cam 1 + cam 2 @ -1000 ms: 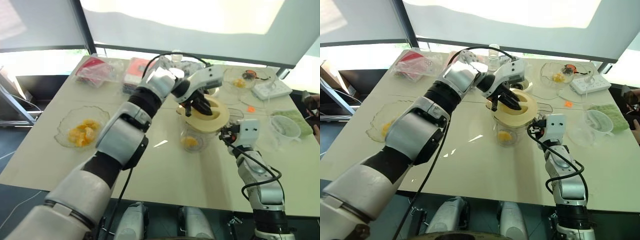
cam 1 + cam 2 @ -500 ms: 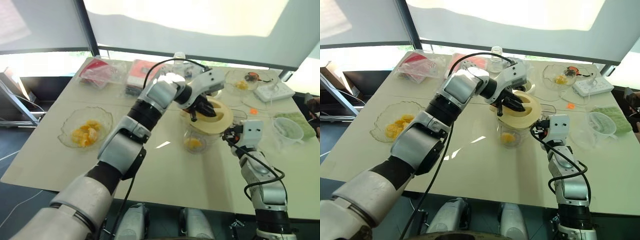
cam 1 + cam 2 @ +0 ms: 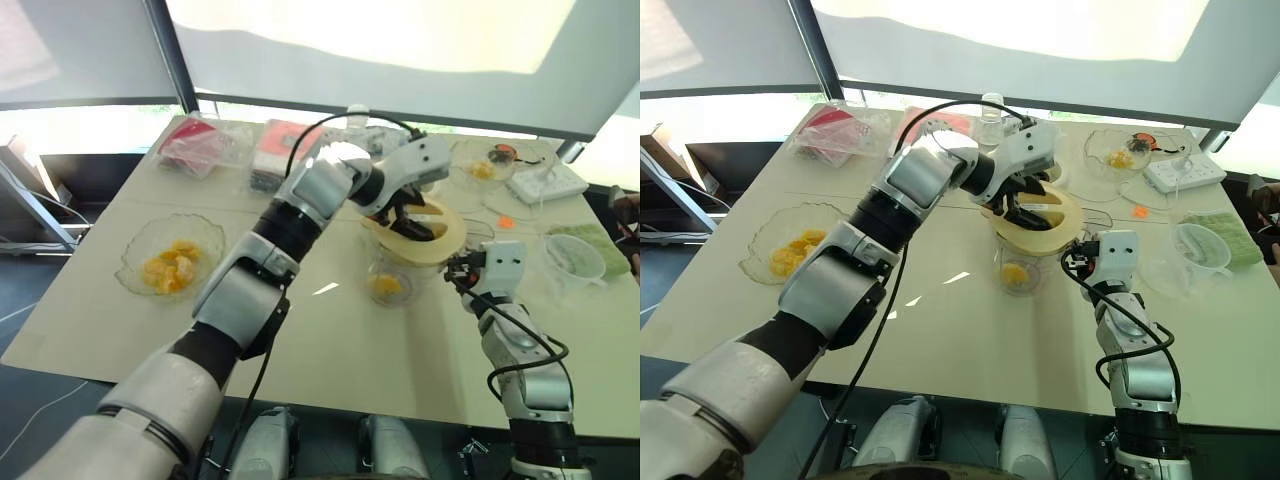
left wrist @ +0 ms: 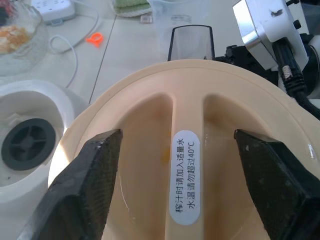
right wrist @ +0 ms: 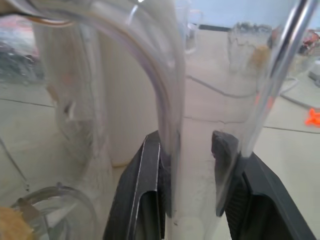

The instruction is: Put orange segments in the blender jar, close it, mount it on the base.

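Left eye view, centre: the blender jar, clear plastic, stands on the pale table with orange segments at its bottom.
Left eye view, jar top: a cream round lid sits across the mouth of the jar.
Left eye view, left gripper: the left gripper hangs over the lid, its black fingers spread apart on either side of the lid's raised bar.
Left eye view, right gripper: the right gripper is at the right side of the jar, at its handle.
Left eye view, left side: a clear glass bowl holds more orange pieces.
Left eye view, upper right: a second glass bowl and a white power strip.

Right eye view: the same layout; the base shows as a white shape just behind the lid.

Left wrist view, centre: the lid fills the middle, with a white sticker on its bar printed in Chinese characters ending "40°C".
Left wrist view, fingers: two black fingers stand wide apart, one at each edge of the lid's hollow, holding nothing.
Left wrist view, left edge: the white base with its dark round socket.

Right wrist view: two black fingers are pressed onto the clear jar handle, pinching it between them.
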Robot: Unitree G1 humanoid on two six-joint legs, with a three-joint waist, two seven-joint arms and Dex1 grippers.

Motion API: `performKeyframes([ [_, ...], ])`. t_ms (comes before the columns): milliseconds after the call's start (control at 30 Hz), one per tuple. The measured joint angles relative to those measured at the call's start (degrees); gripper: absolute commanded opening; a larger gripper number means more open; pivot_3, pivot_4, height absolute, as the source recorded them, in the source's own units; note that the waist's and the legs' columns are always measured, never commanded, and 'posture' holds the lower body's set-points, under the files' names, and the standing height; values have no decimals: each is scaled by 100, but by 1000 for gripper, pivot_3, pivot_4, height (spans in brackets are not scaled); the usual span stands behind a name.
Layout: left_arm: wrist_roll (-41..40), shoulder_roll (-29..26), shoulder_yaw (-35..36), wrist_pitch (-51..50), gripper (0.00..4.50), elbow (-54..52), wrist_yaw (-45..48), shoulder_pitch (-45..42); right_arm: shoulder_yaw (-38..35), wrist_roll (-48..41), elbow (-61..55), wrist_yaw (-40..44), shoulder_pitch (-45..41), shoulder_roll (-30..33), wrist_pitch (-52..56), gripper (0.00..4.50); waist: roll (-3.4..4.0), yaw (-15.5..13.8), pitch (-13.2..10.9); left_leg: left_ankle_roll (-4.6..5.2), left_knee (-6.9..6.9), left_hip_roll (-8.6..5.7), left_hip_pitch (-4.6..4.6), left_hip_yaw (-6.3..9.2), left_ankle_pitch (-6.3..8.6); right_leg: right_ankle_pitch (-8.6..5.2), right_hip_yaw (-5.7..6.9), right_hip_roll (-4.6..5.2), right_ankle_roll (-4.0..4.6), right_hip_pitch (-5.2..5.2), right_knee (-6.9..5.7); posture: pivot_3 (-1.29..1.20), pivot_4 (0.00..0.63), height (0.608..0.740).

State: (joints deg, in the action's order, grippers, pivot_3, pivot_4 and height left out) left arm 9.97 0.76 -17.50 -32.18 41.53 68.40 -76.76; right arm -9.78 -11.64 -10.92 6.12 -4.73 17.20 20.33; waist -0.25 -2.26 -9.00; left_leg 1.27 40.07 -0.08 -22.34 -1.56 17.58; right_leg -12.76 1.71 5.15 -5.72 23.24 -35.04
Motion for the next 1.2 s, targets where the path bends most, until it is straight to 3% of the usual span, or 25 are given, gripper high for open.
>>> performKeyframes([
  [167,-221,-178,8,-4,3659,-208,62,-40,20,29,-60,34,1,6,-142,884,16,13,-13,0,-2,-5,-33,-2,0,-1,-3,3,-4,35,-3,0,150,740],
  [267,-635,-526,287,-312,3659,-733,199,-151,39,78,-220,119,50,30,-232,884,25,46,-26,-3,-2,-6,-120,-5,-4,12,-15,-6,-26,138,-29,0,150,740],
  [533,-1391,-1345,1278,-469,3659,-1578,-394,-440,-2,66,-248,222,74,44,-253,884,31,154,-34,-1,-20,-8,-113,-1,-3,4,-10,-9,-44,138,-37,0,150,740],
  [633,-1639,-1597,1707,-228,3659,-1905,-794,151,-162,-16,-264,183,47,40,-105,884,35,178,-37,-1,-19,-6,-105,-3,-3,5,-17,-7,-44,134,-43,0,150,740],
  [800,-2168,-2649,1724,-502,3659,-3426,-336,2092,-815,-385,-644,-26,-109,144,636,884,58,286,-67,-17,-20,0,-105,-3,-12,5,-22,-7,-42,146,-68,0,150,740],
  [900,-2320,-2819,1741,-497,3659,-4137,-469,3078,-1235,-864,-1121,-122,-462,367,1395,884,60,284,-80,-24,-18,-1,-105,-4,-16,6,-23,-3,-41,147,-76,0,150,740],
  [1067,-2557,-2906,1792,-584,3659,-4987,-898,4175,-1993,-1950,-1758,-178,-1409,1124,2721,884,62,257,-85,-24,-13,-7,-100,-2,-16,7,-20,6,-37,145,-90,0,150,740],
  [1200,-2563,-2885,1842,-464,3659,-5178,-1316,4632,-2164,-2244,-1362,-381,-2902,1913,3467,884,71,286,-95,-25,-6,-8,-97,-8,-17,-2,-26,5,-15,144,-90,0,150,740],
])
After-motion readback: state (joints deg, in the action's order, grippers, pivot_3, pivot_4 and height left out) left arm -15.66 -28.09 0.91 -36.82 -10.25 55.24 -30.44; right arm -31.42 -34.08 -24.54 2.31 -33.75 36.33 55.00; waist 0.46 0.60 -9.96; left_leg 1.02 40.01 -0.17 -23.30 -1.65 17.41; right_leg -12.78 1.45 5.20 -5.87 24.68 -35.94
